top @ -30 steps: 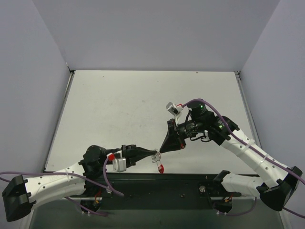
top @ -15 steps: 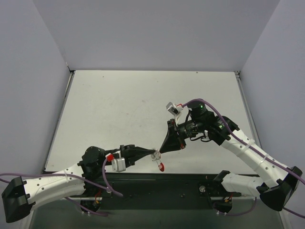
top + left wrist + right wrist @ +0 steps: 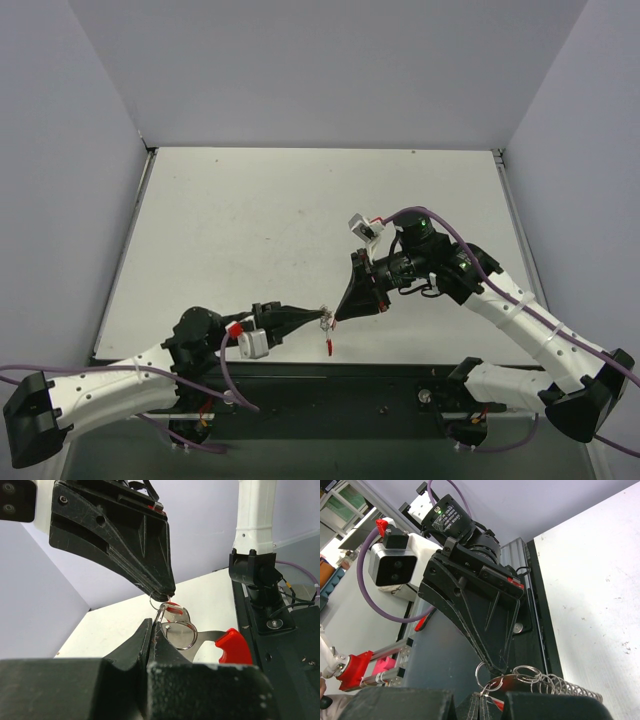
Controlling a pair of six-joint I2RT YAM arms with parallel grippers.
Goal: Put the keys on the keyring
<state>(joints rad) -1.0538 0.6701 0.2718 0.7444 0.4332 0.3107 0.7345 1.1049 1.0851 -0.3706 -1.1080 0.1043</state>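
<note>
My left gripper (image 3: 322, 316) and right gripper (image 3: 340, 312) meet tip to tip above the table's near edge. The left gripper (image 3: 152, 625) is shut on the thin wire of the silver keyring (image 3: 181, 634). From that ring hangs a key (image 3: 232, 645) with a silver blade and a red head, also seen dangling as the key (image 3: 330, 347) below both tips. The right gripper (image 3: 485, 702) is shut on a small ring loop and a red-marked tab (image 3: 175, 609). A coil of silver wire (image 3: 555, 682) trails to the right of its fingertips.
The white table (image 3: 300, 230) lies between grey walls, with a black rail (image 3: 380, 385) along its near edge under the grippers. The right arm's base post (image 3: 255, 525) stands behind the key in the left wrist view.
The left gripper tip has shifted slightly. The red-headed key has swung left and hangs closer under the two tips. Both grippers stay shut.
</note>
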